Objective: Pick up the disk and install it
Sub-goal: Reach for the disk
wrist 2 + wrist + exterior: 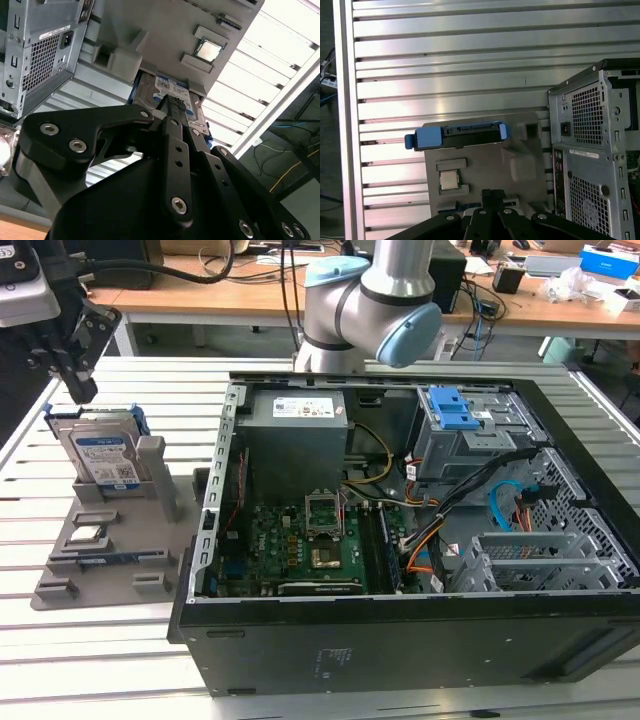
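The open black metal desktop computer case (400, 640) waits well apart from the disk, so neither pickup nor installation is done yet. On the flat grey plastic parts holder (110, 575), at the exterior view's left, the silver rectangular disk (100, 455) in its blue bracket stands on a short end. Its label faces the exterior camera and its long axis stands upright. The black gripper (80, 388) hovers just above it, fingers drawn together, holding nothing.

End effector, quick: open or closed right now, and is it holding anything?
End effector: closed, holding nothing, its tips near the disk, which stands upright in the grey holder.
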You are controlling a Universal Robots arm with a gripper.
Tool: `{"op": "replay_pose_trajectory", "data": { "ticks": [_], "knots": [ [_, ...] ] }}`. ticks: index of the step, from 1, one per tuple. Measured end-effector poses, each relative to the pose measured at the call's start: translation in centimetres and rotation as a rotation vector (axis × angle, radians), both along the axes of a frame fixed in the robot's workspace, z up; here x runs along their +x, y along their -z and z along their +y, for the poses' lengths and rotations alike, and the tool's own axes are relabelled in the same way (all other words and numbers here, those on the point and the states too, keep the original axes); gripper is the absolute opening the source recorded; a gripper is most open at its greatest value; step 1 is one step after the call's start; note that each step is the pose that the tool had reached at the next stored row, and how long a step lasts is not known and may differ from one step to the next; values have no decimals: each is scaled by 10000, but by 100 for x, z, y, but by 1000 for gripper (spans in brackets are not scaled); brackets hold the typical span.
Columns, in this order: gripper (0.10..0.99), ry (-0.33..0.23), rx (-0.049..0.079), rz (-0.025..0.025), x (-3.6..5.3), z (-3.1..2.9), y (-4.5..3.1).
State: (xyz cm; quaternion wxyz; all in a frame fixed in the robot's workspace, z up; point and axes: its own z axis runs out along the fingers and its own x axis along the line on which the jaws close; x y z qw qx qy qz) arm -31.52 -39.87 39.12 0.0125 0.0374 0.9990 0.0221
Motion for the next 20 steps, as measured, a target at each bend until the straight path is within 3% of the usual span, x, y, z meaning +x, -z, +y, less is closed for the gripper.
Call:
{"op": "replay_pose_trajectory", "data": {
  "ticks": [13,20],
  "knots": [
    [106,0,0,0,-292,0,17],
    [106,1,0,0,-396,0,23]
  ]
}}
